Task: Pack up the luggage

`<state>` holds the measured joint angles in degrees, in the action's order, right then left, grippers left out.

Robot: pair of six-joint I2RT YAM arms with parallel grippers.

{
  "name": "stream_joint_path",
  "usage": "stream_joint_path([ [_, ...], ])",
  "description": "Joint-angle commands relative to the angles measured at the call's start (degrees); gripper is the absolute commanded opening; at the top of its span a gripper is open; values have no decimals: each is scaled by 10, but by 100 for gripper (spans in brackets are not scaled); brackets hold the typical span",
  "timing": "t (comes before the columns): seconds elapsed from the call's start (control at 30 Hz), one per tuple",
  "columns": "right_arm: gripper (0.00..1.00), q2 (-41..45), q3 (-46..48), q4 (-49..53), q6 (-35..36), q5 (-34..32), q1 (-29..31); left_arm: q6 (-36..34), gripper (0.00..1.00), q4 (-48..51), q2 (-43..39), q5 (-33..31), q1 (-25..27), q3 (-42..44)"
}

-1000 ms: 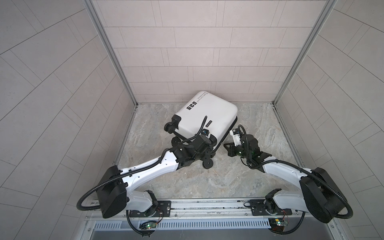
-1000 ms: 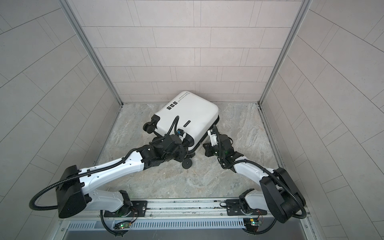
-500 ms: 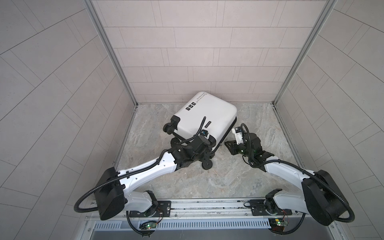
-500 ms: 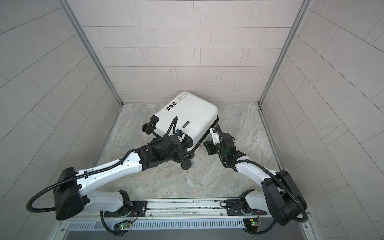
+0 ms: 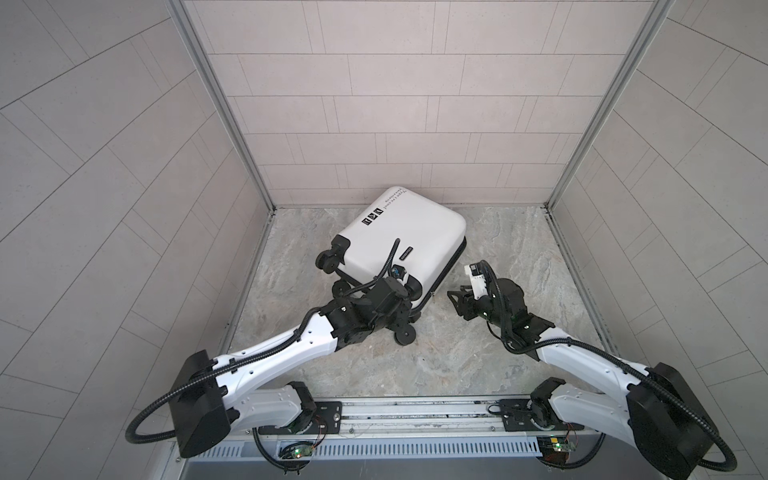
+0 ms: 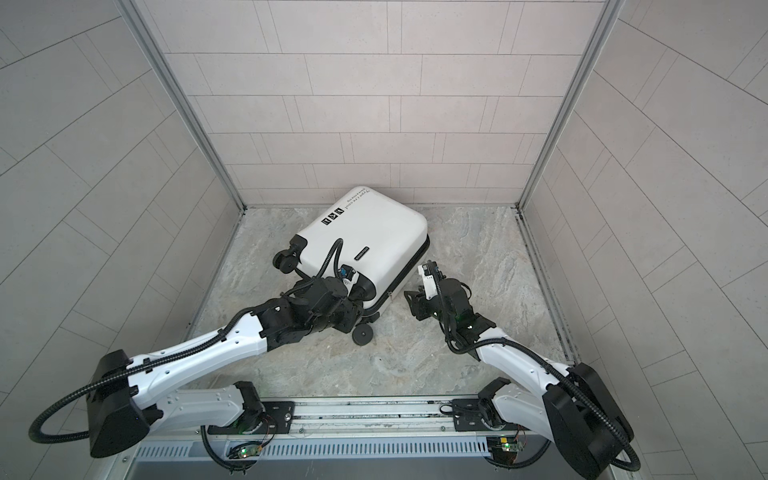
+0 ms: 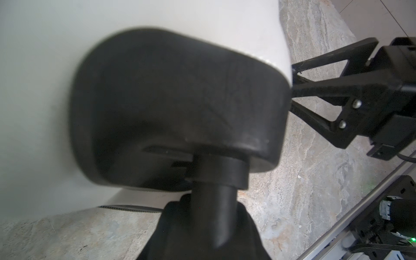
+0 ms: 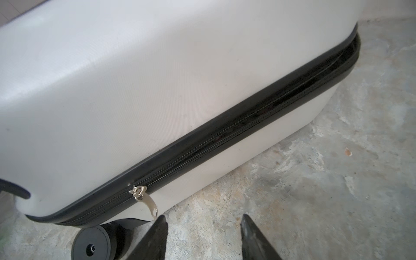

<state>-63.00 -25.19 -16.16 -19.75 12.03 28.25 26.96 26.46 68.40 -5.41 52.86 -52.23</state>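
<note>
The white luggage point(image 5: 409, 232) point(image 6: 370, 237) lies flat and shut on the stone floor near the back wall, its black wheels toward the left arm. My left gripper point(image 5: 402, 289) is at the near wheel corner, shut on the caster; the left wrist view shows the black caster housing point(image 7: 175, 101) and its stem point(image 7: 216, 202) running down between the jaws. My right gripper point(image 8: 203, 216) point(image 5: 455, 299) stands open just off the luggage's zipper side, holding nothing. The silver zipper pull point(image 8: 146, 203) hangs free from the black zipper band point(image 8: 247, 126), just beyond one fingertip.
Tiled walls close the floor point(image 5: 511, 249) on the left, back and right. The arms' base rail point(image 5: 415, 411) runs along the front edge. A lower wheel point(image 8: 91, 246) of the luggage rests on the floor beside the right gripper's fingers.
My right gripper has gone from shut to open and drawn back a little toward the front. The left arm and the luggage have shifted a little toward the front left.
</note>
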Motion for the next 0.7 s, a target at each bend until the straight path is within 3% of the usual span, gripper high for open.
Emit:
stream_joint_path([
  [0.0,49,0,2,-2,6,-49,-1,45,0,-11,-34,-70,-17,-5],
  [0.1,46,0,5,-18,-20,-42,-10,45,0,-10,-36,-70,-17,-5],
  [0.27,62,30,37,-84,-11,0,-6,44,0,-6,-40,-68,-21,-5],
  [0.4,59,42,41,-76,7,-2,-1,43,0,-7,-41,-67,-24,-2],
  [0.53,59,7,30,-84,22,80,6,44,0,-12,-42,-65,-25,0],
  [0.67,52,-40,16,-102,35,102,34,44,0,-14,-42,-63,-27,1],
])
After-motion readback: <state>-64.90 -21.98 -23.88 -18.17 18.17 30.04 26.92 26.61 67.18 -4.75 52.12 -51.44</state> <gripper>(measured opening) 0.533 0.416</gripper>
